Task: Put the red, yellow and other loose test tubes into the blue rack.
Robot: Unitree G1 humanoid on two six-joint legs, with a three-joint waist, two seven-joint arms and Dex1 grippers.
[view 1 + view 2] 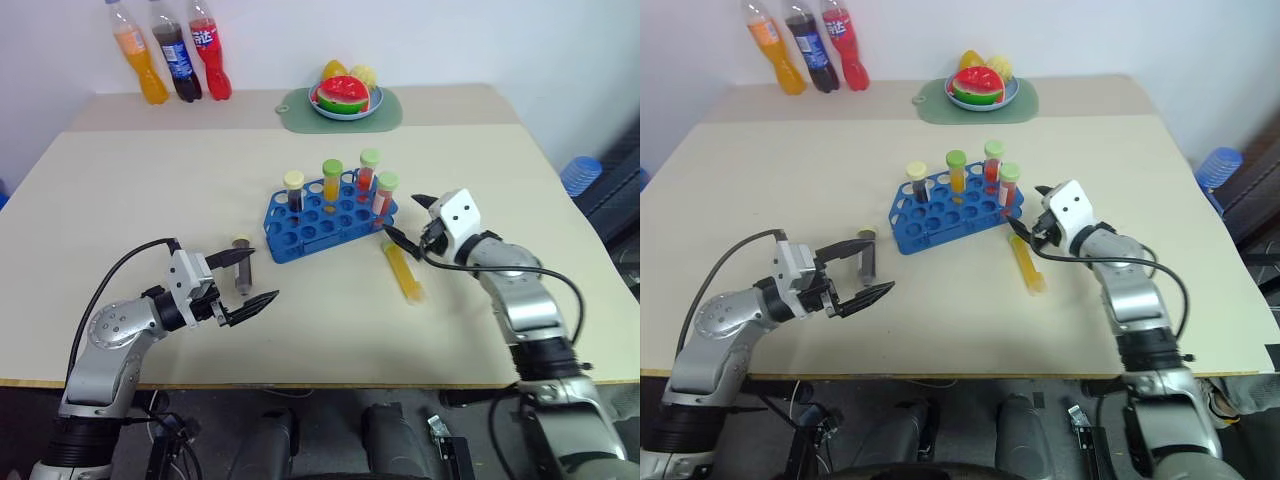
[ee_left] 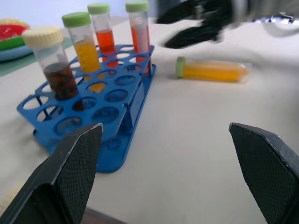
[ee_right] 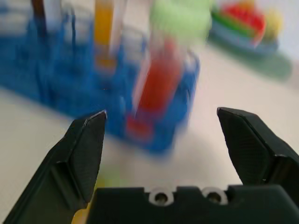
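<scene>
blue rack (image 1: 330, 214): mid-desk, holding four upright tubes, one dark brown with a cream cap, one yellow and two red-orange with green caps
yellow tube (image 1: 405, 270): lying flat on the desk (image 1: 120, 190) just beside the rack's right end
dark brown tube (image 1: 242, 262): lying on the desk left of the rack, near the left gripper
left gripper (image 1: 243, 283): fingers spread wide, empty
right gripper (image 1: 409, 221): fingers apart, empty, close to the rack's right end
</scene>
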